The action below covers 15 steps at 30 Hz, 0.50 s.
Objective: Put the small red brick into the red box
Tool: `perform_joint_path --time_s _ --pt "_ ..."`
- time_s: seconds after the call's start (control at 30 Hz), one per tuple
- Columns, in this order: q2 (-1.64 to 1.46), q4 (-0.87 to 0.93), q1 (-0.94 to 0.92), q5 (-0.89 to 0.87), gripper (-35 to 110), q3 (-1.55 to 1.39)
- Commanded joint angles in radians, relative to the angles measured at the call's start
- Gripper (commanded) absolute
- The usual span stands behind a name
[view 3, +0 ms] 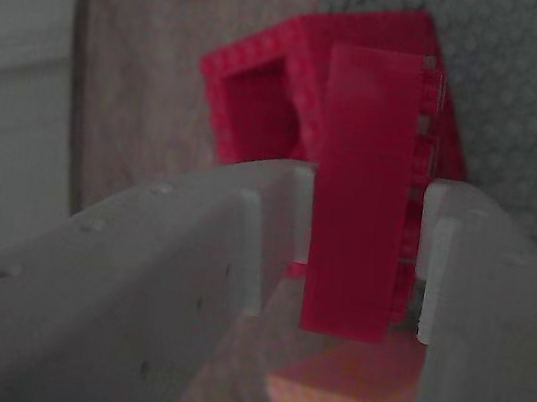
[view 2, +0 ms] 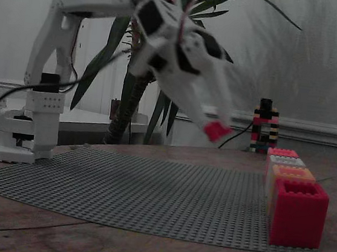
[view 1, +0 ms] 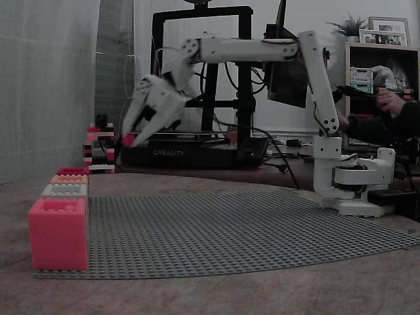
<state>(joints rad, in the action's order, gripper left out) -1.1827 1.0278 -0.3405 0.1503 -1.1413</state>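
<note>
My white gripper (view 1: pixel 133 136) is shut on the small red brick (view 1: pixel 127 140), held high in the air above the far left of the grey baseplate (view 1: pixel 236 230). In the other fixed view, the brick (view 2: pixel 216 131) sticks out of the gripper's tips (view 2: pixel 215 124), left of and above the row of boxes. The red box (view 1: pixel 72 171) is the farthest in that row (view 2: pixel 282 153). In the wrist view the brick (view 3: pixel 362 195) stands clamped between both fingers (view 3: pixel 460 270), and the open red box (view 3: pixel 263 99) lies below and just beyond it.
Nearer in the row come a pale orange box (view 1: pixel 69 178), a grey box (view 1: pixel 64 190) and a pink-red box (view 1: pixel 58 233). A striped brick tower (view 2: pixel 264 126) stands behind the row. Behind the mat are a 3D printer (view 1: pixel 197 147) and a person's hand (view 1: pixel 392 102).
</note>
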Motion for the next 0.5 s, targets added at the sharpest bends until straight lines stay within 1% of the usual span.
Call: perform_joint_path --time_s 0.0,0.23,0.47 --pt "0.064 -0.014 0.034 -0.018 0 0.242" --pt "0.268 -0.015 0.071 -0.038 0 0.486" --pt "0.382 -0.026 0.081 -0.052 0 0.626"
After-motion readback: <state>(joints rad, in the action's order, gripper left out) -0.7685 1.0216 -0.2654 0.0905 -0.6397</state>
